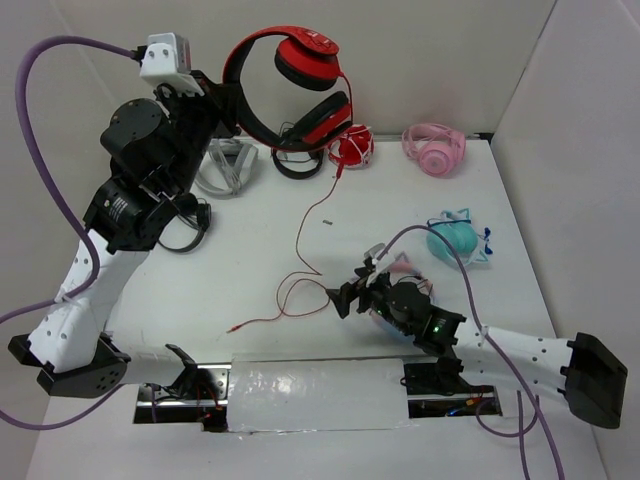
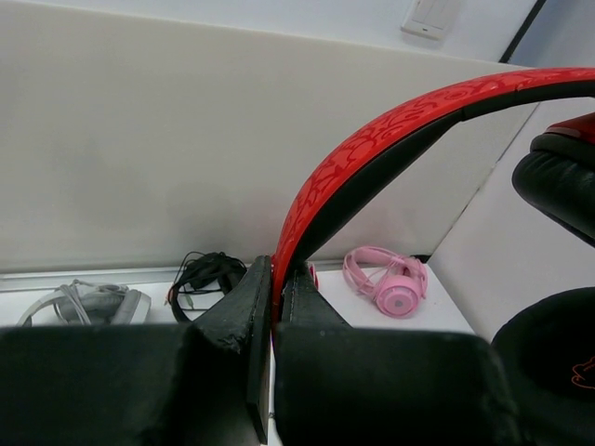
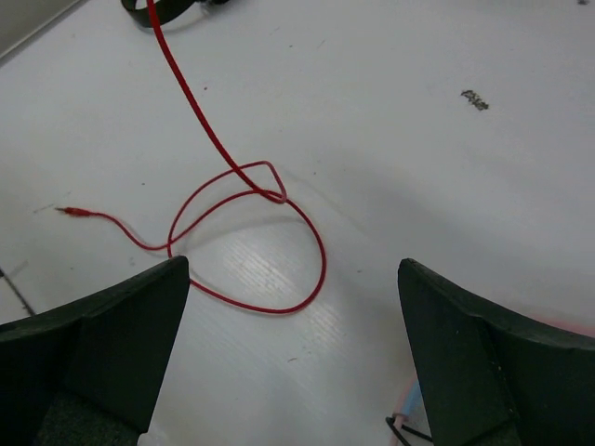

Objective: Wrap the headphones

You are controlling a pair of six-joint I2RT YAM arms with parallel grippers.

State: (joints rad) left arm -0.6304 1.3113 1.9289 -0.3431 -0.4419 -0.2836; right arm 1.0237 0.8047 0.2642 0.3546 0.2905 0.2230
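My left gripper (image 1: 222,92) is shut on the headband of the red headphones (image 1: 300,75) and holds them high over the back of the table. In the left wrist view the red headband (image 2: 372,149) rises from between my fingers (image 2: 244,307). The thin red cable (image 1: 310,235) hangs from the earcups and lies in loops on the table, its plug (image 1: 235,327) near the front edge. My right gripper (image 1: 345,298) is open, low over the table beside the cable loop (image 3: 270,242), which lies between and just ahead of its fingers (image 3: 121,325).
At the back stand a grey pair (image 1: 226,167), a black pair (image 1: 296,160), a compact red pair wound with white cord (image 1: 352,146) and a pink pair (image 1: 435,148). A teal pair (image 1: 458,238) lies at the right. Another black pair (image 1: 185,228) lies by my left arm.
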